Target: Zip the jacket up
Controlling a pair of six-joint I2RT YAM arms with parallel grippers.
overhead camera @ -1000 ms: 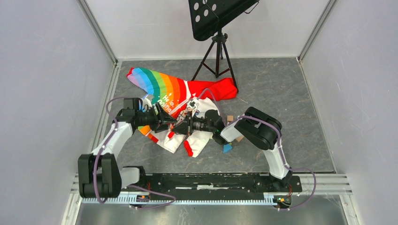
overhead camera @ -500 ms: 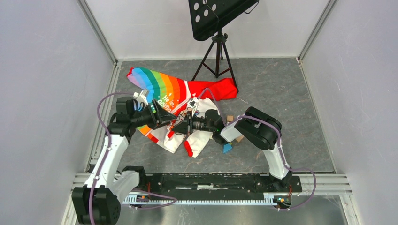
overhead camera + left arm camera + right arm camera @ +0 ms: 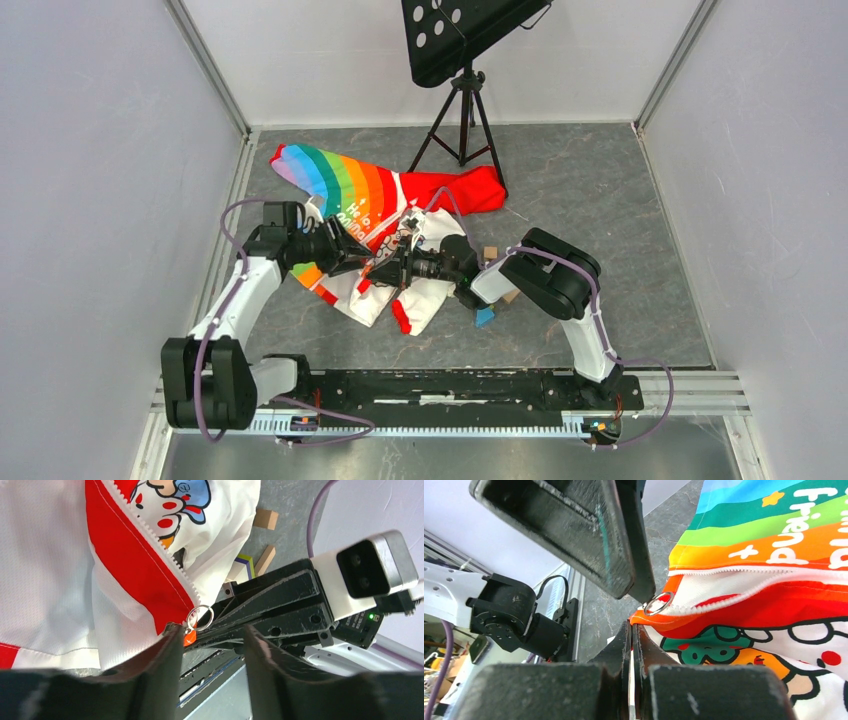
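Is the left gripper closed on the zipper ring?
No, the left gripper is open; the zipper ring sits unclamped beside one fingertip.

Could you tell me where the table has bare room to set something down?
Free: the right side, between the tripod and right wall; the near strip between the jacket hem and base rail. Crowded: the centre, where the left tool and right tool meet at the jacket, blocks alongside.
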